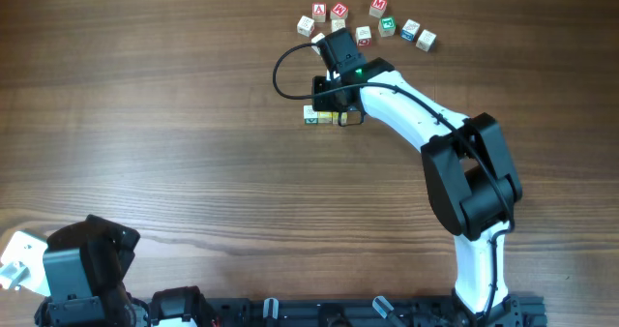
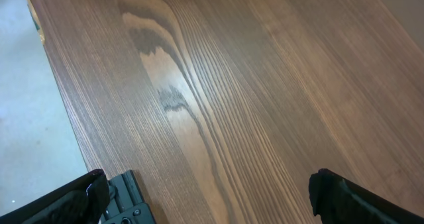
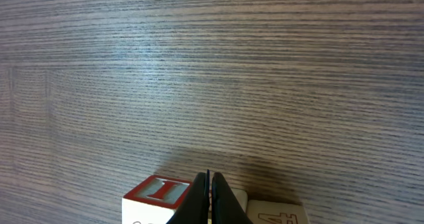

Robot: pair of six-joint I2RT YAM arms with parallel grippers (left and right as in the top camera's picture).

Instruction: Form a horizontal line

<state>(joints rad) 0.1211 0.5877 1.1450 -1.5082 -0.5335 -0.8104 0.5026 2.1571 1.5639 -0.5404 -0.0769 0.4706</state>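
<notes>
My right arm [image 1: 406, 109] is built of smooth white shells joined by bulky black joints, the biggest a rounded black block [image 1: 474, 177] at the elbow. A thin black cable [image 1: 282, 75] loops out beside the wrist, where a small green light [image 1: 358, 73] glows on the black housing. My right gripper [image 3: 209, 187] has dark fingers [image 3: 228, 207] tapering to a thin wedge. My left arm [image 1: 87, 269], near left, is boxy and black, with a white part [image 1: 19, 259] at its edge. My left gripper [image 2: 207, 187] has matte black, round-tipped fingers [image 2: 344, 201].
</notes>
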